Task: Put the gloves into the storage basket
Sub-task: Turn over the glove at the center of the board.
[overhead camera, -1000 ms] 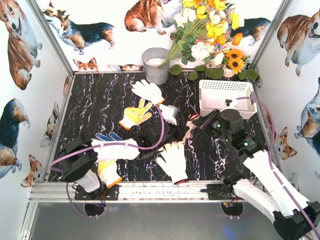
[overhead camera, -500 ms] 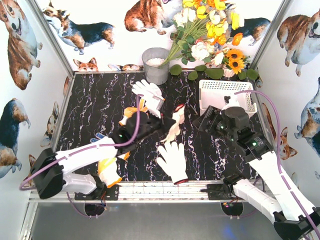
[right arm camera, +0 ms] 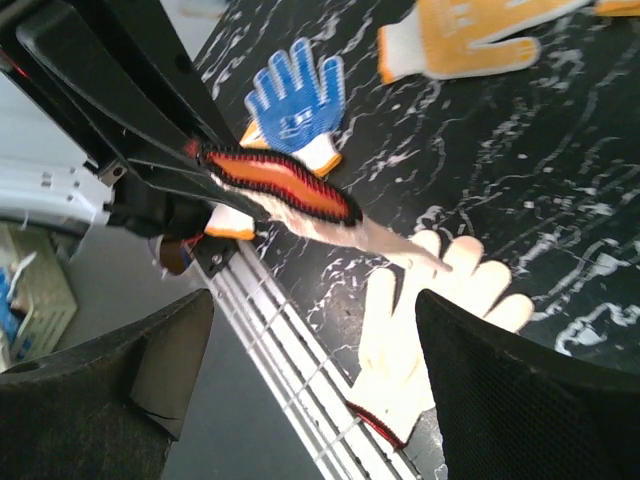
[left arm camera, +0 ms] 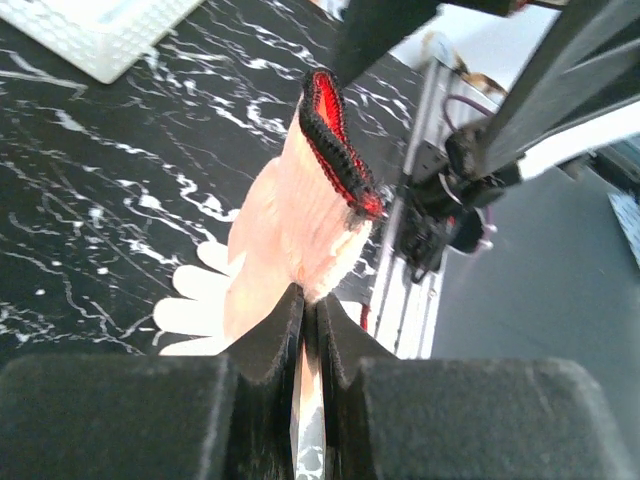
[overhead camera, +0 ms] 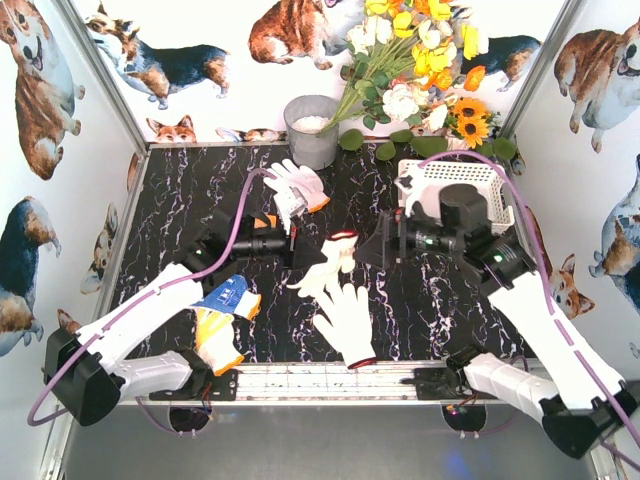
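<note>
Two robot arms face each other over the middle of a black marbled bench [overhead camera: 190, 200] scattered with work gloves. The left tool [left arm camera: 306, 318] is clamped shut on a beige glove [left arm camera: 300, 215], holding it in the air above the bench with its red-and-black cuff pointing toward the other arm. The right tool [overhead camera: 383, 243] waits just beside that cuff with its jaws spread wide, gripping nothing. The storage basket [overhead camera: 468, 176], a white lattice tray, sits at the far right of the bench behind the right arm, which hides most of its inside. The step in hand looks like a hand-over from the left arm to the right, since the basket lies on the right arm's side. The next move likely calls for the right tool to slide around the cuff and close firmly before the left tool lets go, then swing back and release over the basket. Other gloves lie loose on the bench: a second beige glove [overhead camera: 346, 322] near the front edge, a white glove [overhead camera: 297, 183] by a grey bucket [overhead camera: 311, 132], and a blue-palmed glove [overhead camera: 226, 297] and a yellow glove [overhead camera: 216, 346] beside the left arm.
</note>
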You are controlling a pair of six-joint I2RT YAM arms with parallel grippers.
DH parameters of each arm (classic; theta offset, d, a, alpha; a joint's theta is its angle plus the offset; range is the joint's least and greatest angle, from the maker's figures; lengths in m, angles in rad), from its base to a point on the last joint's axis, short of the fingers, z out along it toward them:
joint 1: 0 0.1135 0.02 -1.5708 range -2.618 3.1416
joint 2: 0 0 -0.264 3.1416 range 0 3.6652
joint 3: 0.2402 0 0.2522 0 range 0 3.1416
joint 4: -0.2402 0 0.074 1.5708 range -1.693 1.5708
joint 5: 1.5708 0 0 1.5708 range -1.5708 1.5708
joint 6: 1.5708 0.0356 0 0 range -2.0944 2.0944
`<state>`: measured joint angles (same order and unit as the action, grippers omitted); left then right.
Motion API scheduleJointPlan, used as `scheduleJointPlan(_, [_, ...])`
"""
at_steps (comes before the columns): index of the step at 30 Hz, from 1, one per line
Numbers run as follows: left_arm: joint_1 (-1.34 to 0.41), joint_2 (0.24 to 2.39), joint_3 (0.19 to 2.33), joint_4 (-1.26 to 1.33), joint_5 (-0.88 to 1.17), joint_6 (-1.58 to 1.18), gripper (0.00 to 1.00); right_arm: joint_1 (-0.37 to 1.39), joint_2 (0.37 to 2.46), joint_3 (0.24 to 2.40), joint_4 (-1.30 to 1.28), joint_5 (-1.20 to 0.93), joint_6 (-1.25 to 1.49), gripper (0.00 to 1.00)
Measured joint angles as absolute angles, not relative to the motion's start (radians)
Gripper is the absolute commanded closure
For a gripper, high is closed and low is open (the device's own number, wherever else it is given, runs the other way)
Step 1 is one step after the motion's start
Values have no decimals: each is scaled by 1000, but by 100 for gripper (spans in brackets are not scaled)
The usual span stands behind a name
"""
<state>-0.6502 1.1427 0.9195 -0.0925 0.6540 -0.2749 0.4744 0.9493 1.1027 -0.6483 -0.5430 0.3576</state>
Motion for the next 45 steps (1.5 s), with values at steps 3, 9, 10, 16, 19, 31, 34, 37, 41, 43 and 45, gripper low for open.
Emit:
scheduleJointPlan(3, [-644, 1143, 963, -170, 745, -230, 100, 507, 1000, 1122, -650, -603, 307, 15])
scheduleJointPlan(9, [-644, 1145, 1012, -272, 855, -171, 100, 573, 1064, 1145, -649, -660, 234, 18])
scheduleJointPlan(10, [-644, 1147, 1015, -286, 865, -162, 100, 580, 1069, 1145, -646, -668, 228, 24])
scheduleJointPlan(16, [-644, 1159, 1023, -347, 878, -126, 100, 617, 1098, 1164, -610, -723, 216, 95])
scheduleJointPlan(19, [-643, 1159, 1023, -353, 862, -118, 84, 628, 1103, 1164, -579, -727, 233, 100])
scheduleJointPlan(31, [-433, 1028, 977, -321, 524, -107, 0, 605, 1225, 1165, -459, -363, 329, 100])
scheduleJointPlan(34, [-323, 981, 934, -254, 488, -128, 0, 526, 1319, 1174, -455, -312, 345, 100])
scheduleJointPlan(37, [-230, 984, 905, -186, 470, -154, 0, 439, 1391, 1204, -453, -291, 339, 100])
scheduleJointPlan(41, [-160, 1014, 860, -116, 447, -176, 0, 383, 1442, 1284, -447, -271, 260, 100])
scheduleJointPlan(43, [-151, 1021, 840, -99, 433, -175, 0, 387, 1446, 1298, -415, -284, 213, 100])
scheduleJointPlan(45, [-151, 1021, 822, -88, 424, -170, 0, 402, 1454, 1293, -376, -302, 173, 100])
